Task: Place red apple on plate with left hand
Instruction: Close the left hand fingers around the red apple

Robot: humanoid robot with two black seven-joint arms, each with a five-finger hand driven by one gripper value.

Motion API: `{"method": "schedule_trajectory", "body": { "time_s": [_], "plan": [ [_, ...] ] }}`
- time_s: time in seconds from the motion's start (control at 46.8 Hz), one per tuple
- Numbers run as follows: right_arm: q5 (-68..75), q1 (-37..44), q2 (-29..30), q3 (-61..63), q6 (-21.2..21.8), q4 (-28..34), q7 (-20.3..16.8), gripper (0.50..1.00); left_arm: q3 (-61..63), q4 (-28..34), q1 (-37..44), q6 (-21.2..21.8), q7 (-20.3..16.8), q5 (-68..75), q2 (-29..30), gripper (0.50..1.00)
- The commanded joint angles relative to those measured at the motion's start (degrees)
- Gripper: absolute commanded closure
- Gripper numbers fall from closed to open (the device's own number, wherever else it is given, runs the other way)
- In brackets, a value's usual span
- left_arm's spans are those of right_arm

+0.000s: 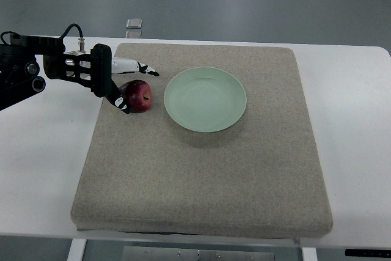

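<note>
White surface [354,120] carries grey mat [208,169]. Pale green plate [205,99] on mat, above centre. Left hand [125,84] at plate's 9 o'clock, fingers spread around red apple [138,95], not clamped. Apple on mat, just beside plate rim.

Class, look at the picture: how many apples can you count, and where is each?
1. The red apple lies on the beige mat, just left of the green plate, with the left hand around it. Nothing seems hidden.
</note>
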Motion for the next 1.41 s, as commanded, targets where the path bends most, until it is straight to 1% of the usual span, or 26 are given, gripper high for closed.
{"method": "schedule_trajectory", "body": {
  "time_s": [0.0, 0.085, 0.449, 0.662, 0.705, 0.726, 0.79, 0.812, 0.918, 0.961, 1.004, 1.025, 1.153, 1.196, 1.26, 1.388],
  "plan": [
    [0.0, 0.0, 0.0, 0.0, -0.1, 0.1, 0.0, 0.57, -0.1, 0.0, 0.1, 0.0, 0.0, -0.3, -0.1, 0.508],
    [0.0, 0.0, 0.0, 0.0, -0.1, 0.0, 0.0, 0.57, -0.1, 0.0, 0.2, 0.0, 0.0, -1.1, -0.2, 0.508],
    [0.0, 0.0, 0.0, 0.0, 0.0, 0.0, 0.0, 0.568, 0.7, 1.2, 0.4, 0.0, 0.0, -1.1, -0.9, 0.54],
    [0.0, 0.0, 0.0, 0.0, 0.0, 0.0, 0.0, 0.57, 0.7, 1.2, 0.4, -0.1, -0.1, -1.2, -1.0, 0.546],
    [-0.1, 0.0, 0.0, 0.0, 0.0, 0.0, 0.0, 0.568, 0.7, 1.3, 0.4, -0.1, -0.1, -1.2, -1.0, 0.576],
    [0.0, 0.0, 0.0, 0.0, 0.0, 0.0, 0.0, 0.57, 0.7, 1.3, 0.4, -0.1, -0.1, -1.1, -1.0, 0.6],
    [0.0, 0.0, 0.0, 0.0, 0.0, 0.0, 0.0, 0.57, 0.7, 1.3, 0.4, -0.1, -0.1, -1.1, -1.1, 0.617],
    [0.0, 0.0, 0.0, 0.0, 0.0, 0.0, 0.0, 0.57, 0.7, 1.3, 0.4, -0.1, -0.2, -1.2, -1.1, 0.634],
    [-0.1, 0.0, 0.0, 0.0, -0.1, 0.0, 0.0, 0.57, 2.1, 1.4, 0.3, 0.0, -0.2, -1.1, -1.2, 0.651],
    [0.0, 0.0, 0.0, 0.0, 0.0, 0.0, 0.0, 0.57, 2.2, 1.4, 0.3, 0.0, -0.3, -1.1, -1.1, 0.675],
    [0.0, 0.0, 0.0, 0.0, 0.0, 0.1, 0.0, 0.57, 2.3, 1.5, 0.3, 0.0, -0.3, -1.1, -1.2, 0.686],
    [0.0, 0.0, 0.0, 0.0, -0.1, 0.0, 0.0, 0.568, 2.3, 1.5, 0.3, 0.0, -0.3, -1.1, -1.2, 0.701],
    [0.0, 0.0, 0.0, 0.0, 0.0, 0.0, 0.0, 0.568, 2.3, 1.9, 0.3, 0.2, -0.3, -1.1, -1.2, 0.831],
    [0.0, 0.0, 0.0, 0.0, 0.0, 0.0, 0.0, 0.57, 2.2, 2.1, 0.3, 0.3, -0.3, -1.1, -1.2, 0.908],
    [0.0, 0.0, 0.0, 0.0, 0.0, 0.0, 0.0, 0.568, 2.1, 2.2, 0.2, 0.3, -0.3, -1.2, -1.2, 1.0],
    [0.0, 0.0, 0.0, 0.0, 0.0, 0.0, 0.0, 0.57, 2.1, 2.2, 0.2, 0.6, -0.3, -1.3, -1.2, 1.0]
  ]
}}
